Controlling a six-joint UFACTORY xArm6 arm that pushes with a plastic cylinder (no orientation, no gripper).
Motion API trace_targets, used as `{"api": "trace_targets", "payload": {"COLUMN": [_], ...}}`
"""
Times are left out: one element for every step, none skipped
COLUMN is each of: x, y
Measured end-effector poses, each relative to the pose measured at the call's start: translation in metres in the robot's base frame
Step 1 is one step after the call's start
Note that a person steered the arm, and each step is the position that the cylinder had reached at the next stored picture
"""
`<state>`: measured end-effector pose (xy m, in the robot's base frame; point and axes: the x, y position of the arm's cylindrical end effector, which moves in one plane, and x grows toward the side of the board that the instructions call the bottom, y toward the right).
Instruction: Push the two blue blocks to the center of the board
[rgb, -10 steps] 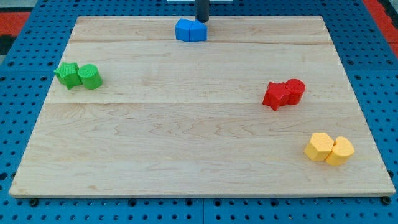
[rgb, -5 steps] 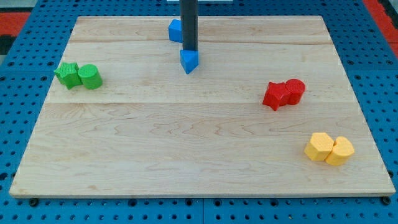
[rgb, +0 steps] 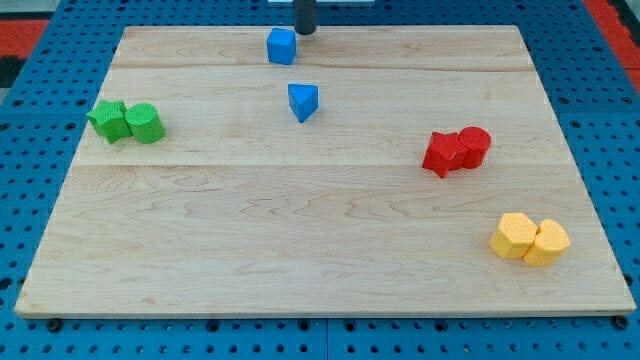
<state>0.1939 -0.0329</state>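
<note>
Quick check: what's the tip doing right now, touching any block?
My tip: no gripper; touching nothing, at the view's top edge, just up-right of the blue cube, farther above the blue triangular block.

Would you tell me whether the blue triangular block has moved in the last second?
Yes: the blue triangular block slid toward the view's bottom, away from the board's top edge.

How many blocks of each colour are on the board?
Blue: 2, a cube and a triangle
Green: 2
Red: 2
Yellow: 2
Total: 8 blocks
</note>
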Motion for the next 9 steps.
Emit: {"api": "trace_targets", "payload": {"x": [0.005, 0.009, 0.011, 0.013, 0.017, 0.03, 0.051, 0.067, 0.086], "y": [-0.018, -0.029, -0.035, -0.035, -0.038, -0.038, -0.037, -0.037, -0.036]}}
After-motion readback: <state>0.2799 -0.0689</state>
